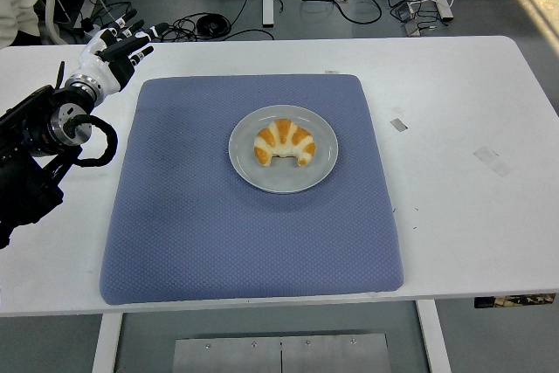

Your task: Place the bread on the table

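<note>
A golden, white-striped croissant (284, 143) lies on a grey plate (283, 177) in the middle of the blue mat (218, 233). My left hand (120, 50) hovers over the table's far left corner, well away from the plate, its fingers spread and holding nothing. The black left arm (35, 141) comes in from the left edge. No right arm shows.
The white table (463, 189) extends to the right of the mat, with small tape marks (492, 160) on it. Cables lie on the floor beyond the far edge.
</note>
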